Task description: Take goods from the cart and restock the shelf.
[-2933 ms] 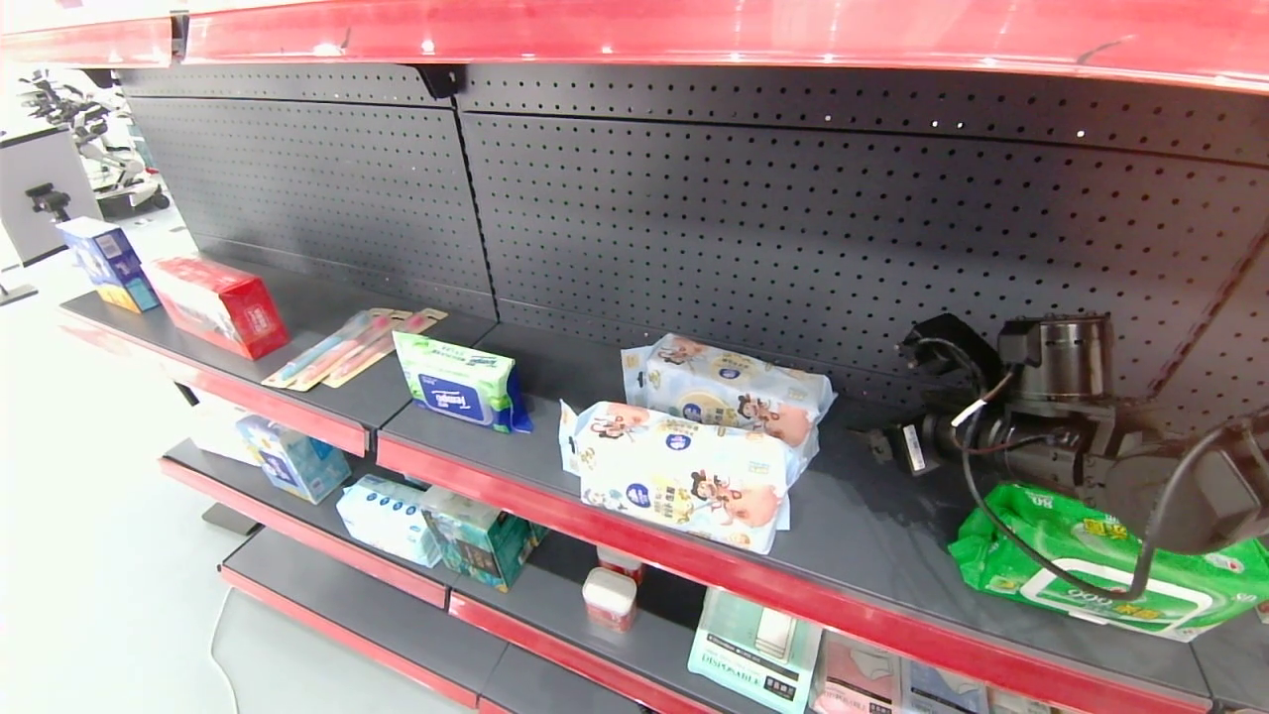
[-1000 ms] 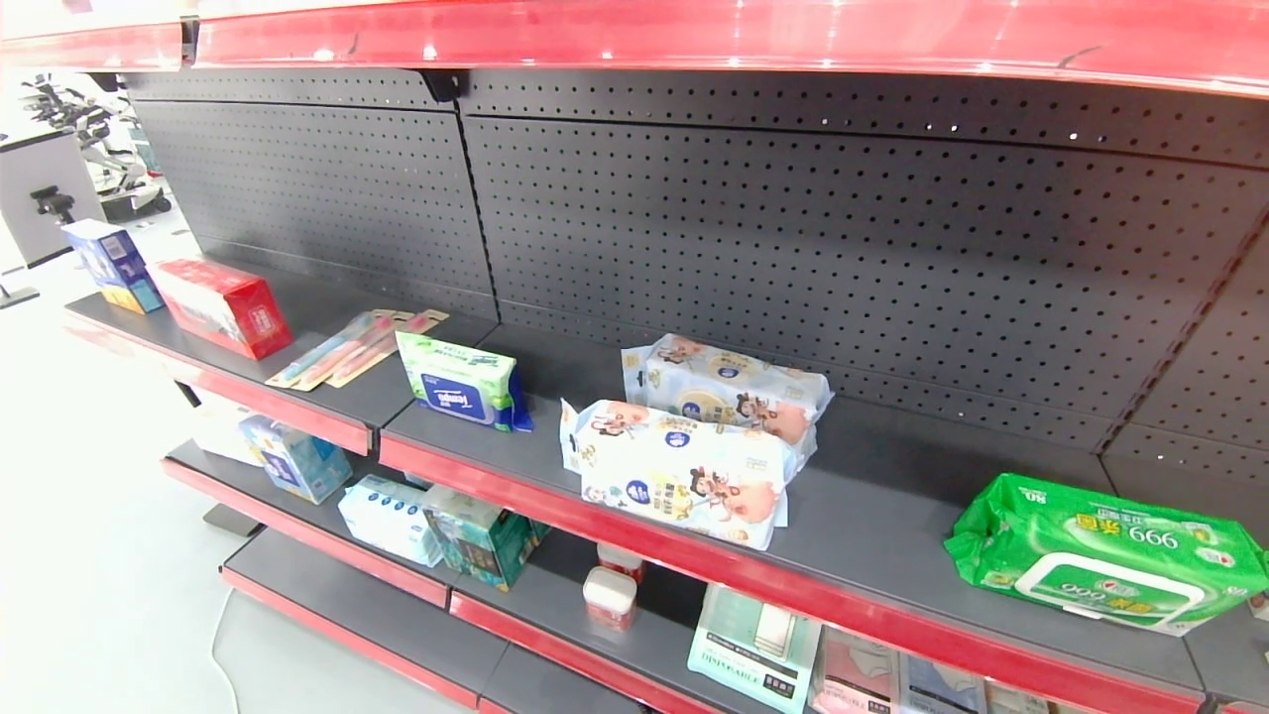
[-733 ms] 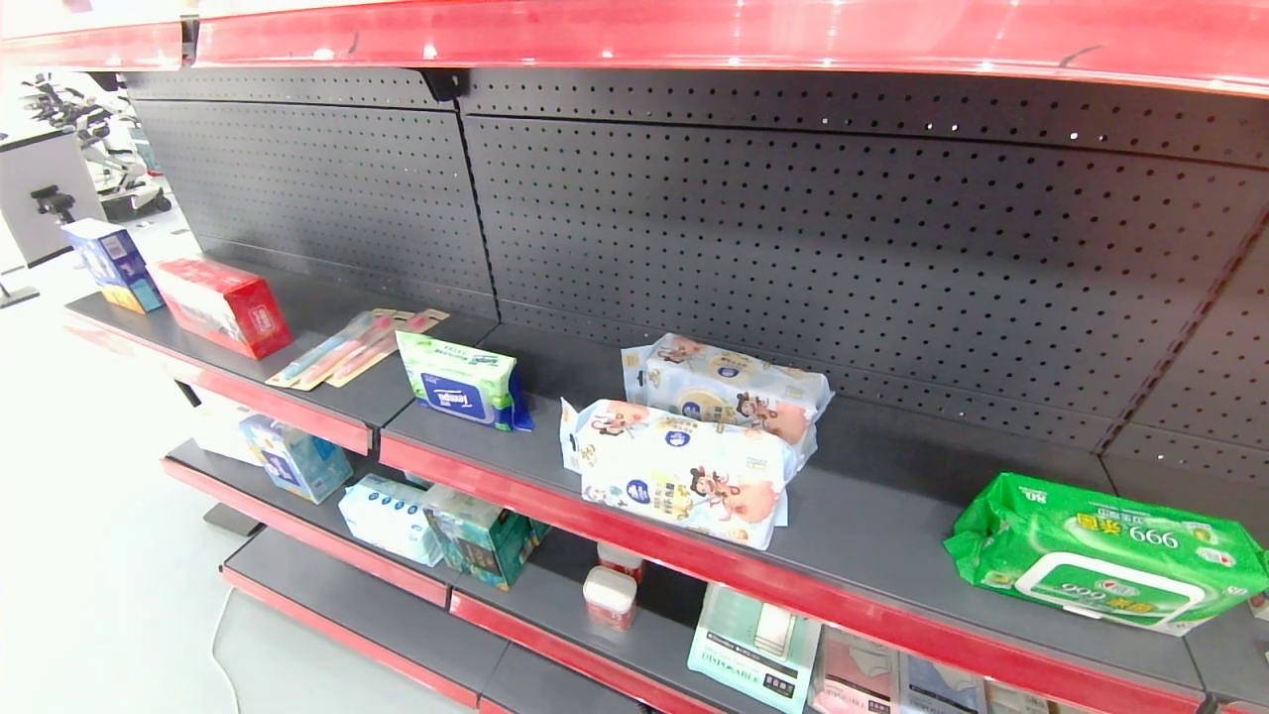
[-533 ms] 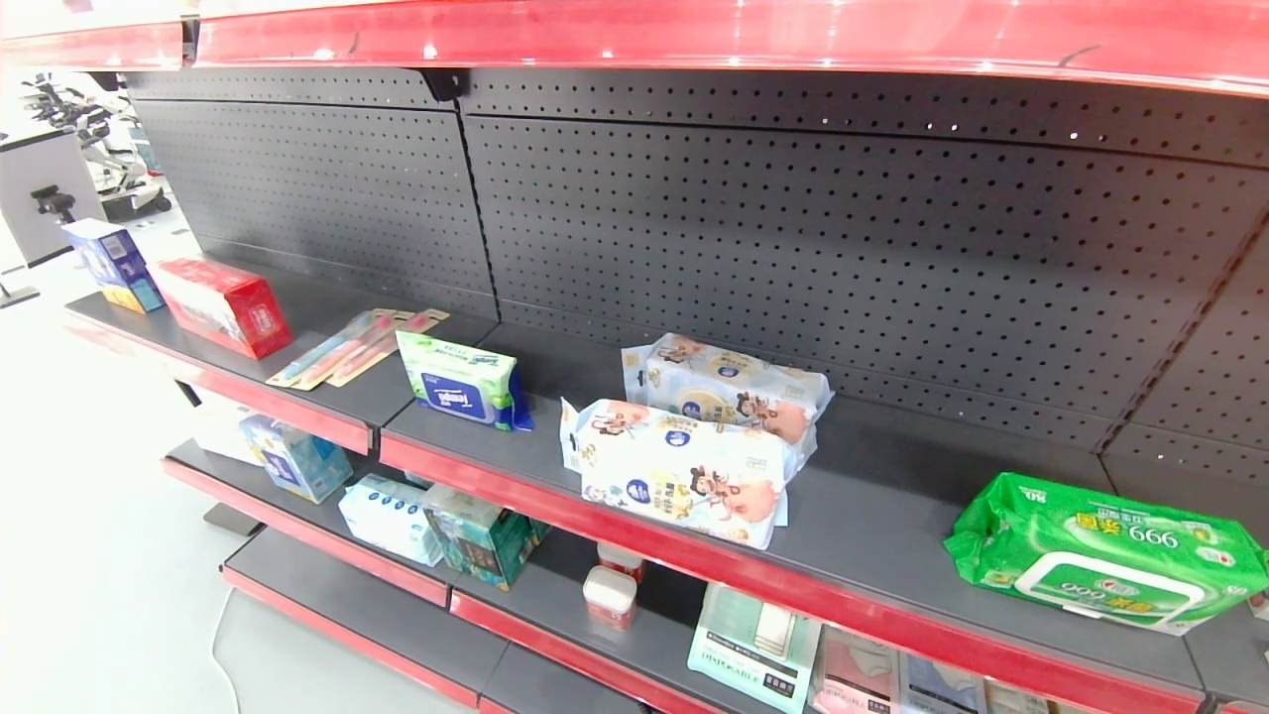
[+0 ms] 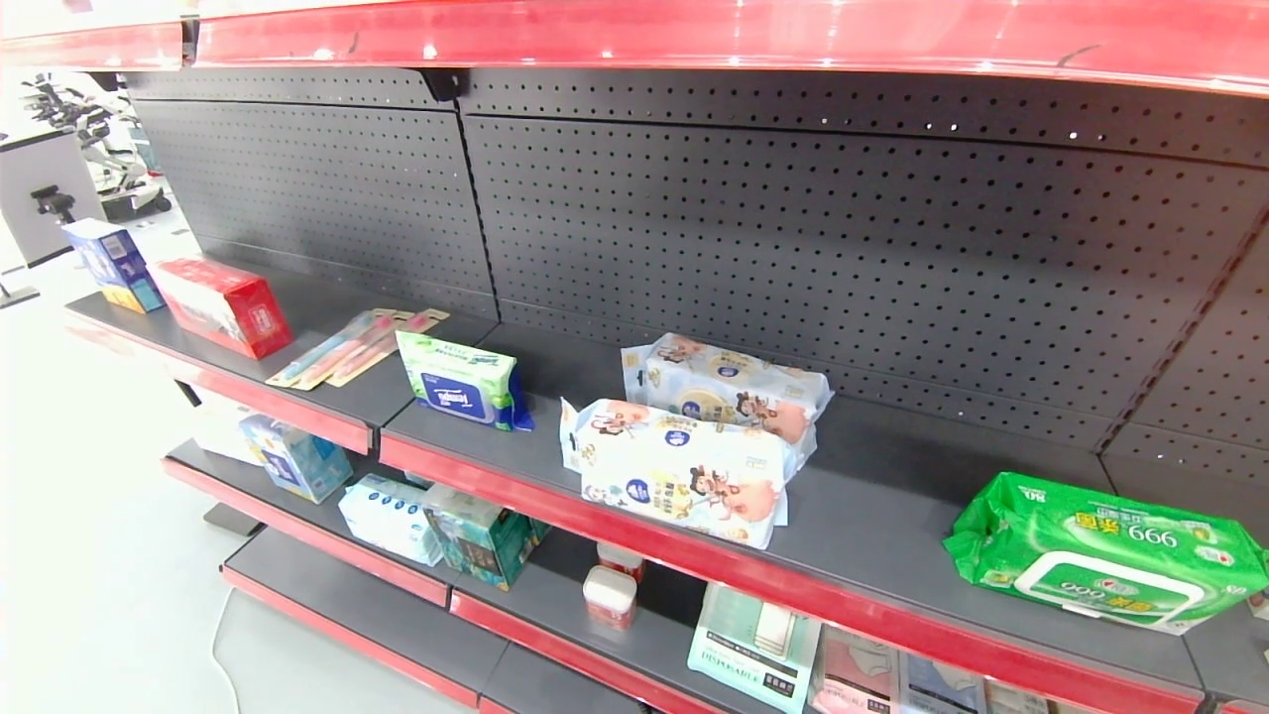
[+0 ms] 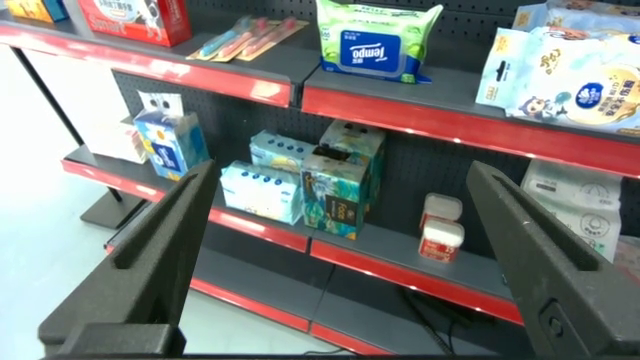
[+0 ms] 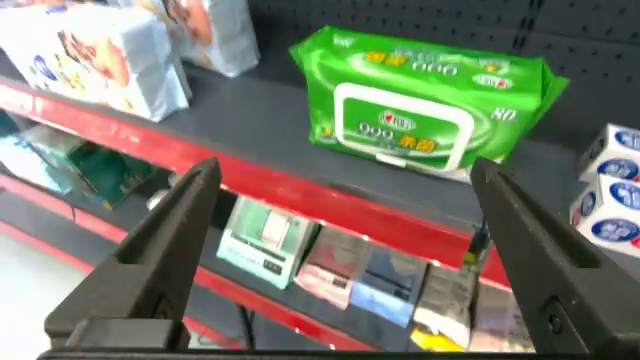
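The dark shelf (image 5: pixel 872 516) is holding the green pack (image 5: pixel 1100 550) near its front edge. The left gripper (image 6: pixel 340 180) and right gripper (image 7: pixel 345 175) are hanging wide open, empty. A bump could be knocking the pack off.

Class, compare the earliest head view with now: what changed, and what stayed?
The right gripper has withdrawn from the shelf, where its arm reached in by the green wipes pack. Its jaws are open and empty. The pack and the cartoon-print packs stayed put.
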Controlling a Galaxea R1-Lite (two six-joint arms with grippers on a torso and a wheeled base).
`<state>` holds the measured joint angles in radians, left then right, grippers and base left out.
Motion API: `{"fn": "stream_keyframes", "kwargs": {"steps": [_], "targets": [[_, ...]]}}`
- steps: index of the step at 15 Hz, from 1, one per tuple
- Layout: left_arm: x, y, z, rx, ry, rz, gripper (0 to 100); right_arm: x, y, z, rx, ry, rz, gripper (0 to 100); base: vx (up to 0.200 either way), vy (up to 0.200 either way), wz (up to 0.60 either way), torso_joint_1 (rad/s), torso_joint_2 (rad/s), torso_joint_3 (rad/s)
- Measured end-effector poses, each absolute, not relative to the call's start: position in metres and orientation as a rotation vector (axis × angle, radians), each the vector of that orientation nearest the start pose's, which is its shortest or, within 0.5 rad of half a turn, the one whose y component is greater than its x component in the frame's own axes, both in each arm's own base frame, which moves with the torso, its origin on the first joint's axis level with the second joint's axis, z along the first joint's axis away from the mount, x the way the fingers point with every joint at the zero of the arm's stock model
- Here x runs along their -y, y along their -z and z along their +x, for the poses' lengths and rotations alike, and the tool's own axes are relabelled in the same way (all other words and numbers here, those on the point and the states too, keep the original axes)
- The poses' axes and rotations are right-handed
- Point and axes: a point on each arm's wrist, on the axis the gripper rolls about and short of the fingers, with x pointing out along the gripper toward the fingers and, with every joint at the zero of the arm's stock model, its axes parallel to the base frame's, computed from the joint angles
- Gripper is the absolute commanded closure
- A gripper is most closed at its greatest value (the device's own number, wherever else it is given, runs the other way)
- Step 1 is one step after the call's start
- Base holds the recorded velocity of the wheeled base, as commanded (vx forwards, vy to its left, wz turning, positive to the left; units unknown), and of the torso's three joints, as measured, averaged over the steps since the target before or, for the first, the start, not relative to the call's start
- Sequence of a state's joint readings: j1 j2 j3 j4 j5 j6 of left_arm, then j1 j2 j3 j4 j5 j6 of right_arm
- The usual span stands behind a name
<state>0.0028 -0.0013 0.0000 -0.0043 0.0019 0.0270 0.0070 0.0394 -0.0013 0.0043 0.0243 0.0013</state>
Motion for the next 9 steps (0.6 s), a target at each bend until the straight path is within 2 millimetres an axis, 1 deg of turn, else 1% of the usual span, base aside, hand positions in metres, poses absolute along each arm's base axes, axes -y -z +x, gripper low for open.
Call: {"fn": "stream_keyframes", "kwargs": {"steps": [1,2,5,6,7,8,9], "targets": [[0.0,-0.076,-0.023,0.007,-0.01,0.035,0,0.0,-0.076,-0.021,-0.03,-0.019,0.001,0,0.0,0.0,0.0,0.0,0.0,0.0],[0.0,-0.083,-0.024,0.022,-0.01,0.036,0,0.0,-0.076,-0.022,-0.02,-0.01,0.0,0,0.0,0.0,0.0,0.0,0.0,0.0],[0.0,-0.136,-0.03,0.095,0.013,0.004,0,0.0,-0.075,-0.023,-0.007,-0.007,-0.001,0,0.0,0.0,0.0,0.0,0.0,0.0],[0.0,-0.145,-0.03,0.093,0.019,0.005,0,0.0,-0.076,-0.023,-0.005,-0.005,-0.001,0,0.0,0.0,0.0,0.0,0.0,0.0],[0.0,-0.144,-0.029,0.074,0.024,0.008,0,0.0,-0.075,-0.023,-0.004,-0.005,-0.001,0,0.0,0.0,0.0,0.0,0.0,0.0],[0.0,-0.139,-0.031,0.053,0.027,0.012,0,0.0,-0.076,-0.023,-0.003,-0.005,0.0,0,0.0,0.0,0.0,0.0,0.0,0.0],[0.0,-0.13,-0.033,0.026,0.025,0.015,0,0.0,-0.075,-0.023,-0.003,-0.005,0.0,0,0.0,0.0,-0.6,0.007,0.0,-0.002]]}}
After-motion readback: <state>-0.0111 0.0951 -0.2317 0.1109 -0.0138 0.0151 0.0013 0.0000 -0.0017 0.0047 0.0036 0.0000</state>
